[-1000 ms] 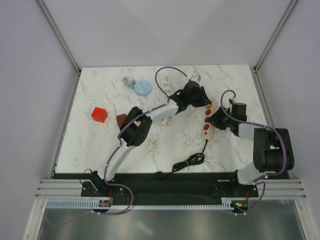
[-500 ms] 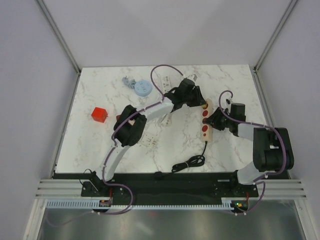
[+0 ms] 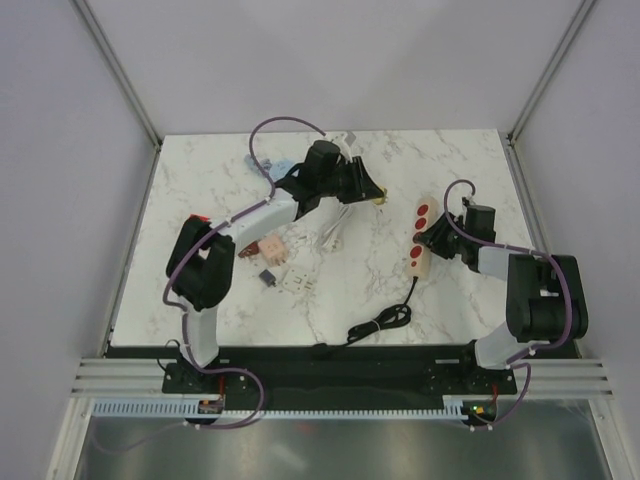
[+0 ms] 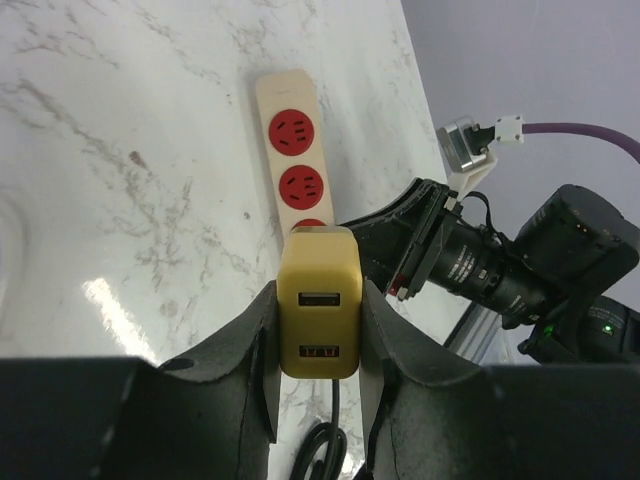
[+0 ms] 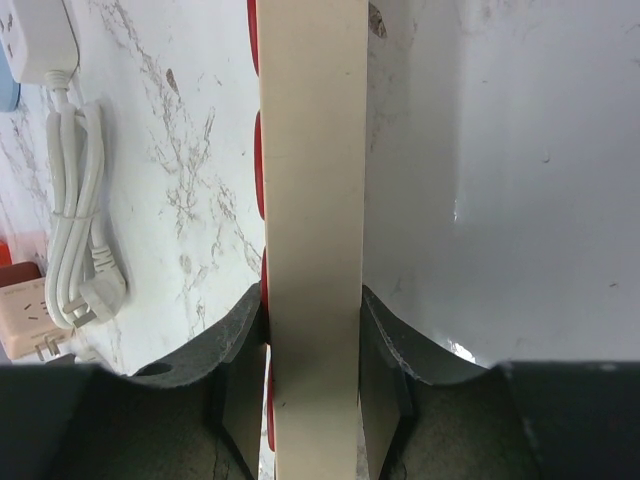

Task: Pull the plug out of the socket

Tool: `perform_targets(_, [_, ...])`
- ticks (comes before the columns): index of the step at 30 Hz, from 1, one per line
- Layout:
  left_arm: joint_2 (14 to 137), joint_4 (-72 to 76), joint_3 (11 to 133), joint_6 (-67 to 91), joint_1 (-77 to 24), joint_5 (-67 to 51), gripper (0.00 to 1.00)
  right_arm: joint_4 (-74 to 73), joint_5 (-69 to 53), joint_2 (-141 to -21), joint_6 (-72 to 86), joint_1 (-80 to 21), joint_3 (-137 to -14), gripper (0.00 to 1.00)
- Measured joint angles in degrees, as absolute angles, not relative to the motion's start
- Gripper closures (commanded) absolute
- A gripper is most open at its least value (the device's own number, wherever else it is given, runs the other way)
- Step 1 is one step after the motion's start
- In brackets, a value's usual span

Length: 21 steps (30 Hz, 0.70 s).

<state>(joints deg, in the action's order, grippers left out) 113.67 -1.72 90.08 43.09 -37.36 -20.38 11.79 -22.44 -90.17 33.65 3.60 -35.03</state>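
My left gripper (image 3: 372,194) is shut on a yellow USB plug (image 3: 381,198), held clear of the socket and left of it. In the left wrist view the plug (image 4: 318,315) sits between my fingers, gripper (image 4: 318,300), with its two USB ports facing the camera. The cream power strip with red sockets (image 3: 419,236) lies on the marble table; it also shows in the left wrist view (image 4: 290,140). My right gripper (image 3: 434,240) is shut on the strip's middle. In the right wrist view the strip (image 5: 312,200) is on edge between the jaws of that gripper (image 5: 312,310).
The strip's black cord (image 3: 382,321) coils toward the front edge. A white extension lead with its cable (image 3: 331,234) lies mid-table, also in the right wrist view (image 5: 80,240). A pink adapter (image 3: 272,248), a small grey piece (image 3: 268,275) and a red cube (image 3: 198,221) sit at the left.
The left gripper has come away from the strip with the yellow plug and swung left and back. The right gripper has kept its hold on the strip.
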Motion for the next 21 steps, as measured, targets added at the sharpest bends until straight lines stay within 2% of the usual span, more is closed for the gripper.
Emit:
perform_targets(6, [99.0, -11.0, 80.1, 36.3, -38.2, -9.9, 0.98, 11.8, -22.2, -90.2, 33.7, 3.6, -35.0, 1.00])
perform_targets(15, [74.3, -23.5, 53.2, 34.2, -37.2, 7.7, 0.98, 11.3, -22.1, -90.3, 33.6, 3.6, -35.6, 1.00])
perform_targets(21, [67.0, -32.2, 47.9, 37.2, -34.7, 14.4, 0.98, 7.2, -20.8, -93.6, 34.6, 2.8, -41.3, 1.00])
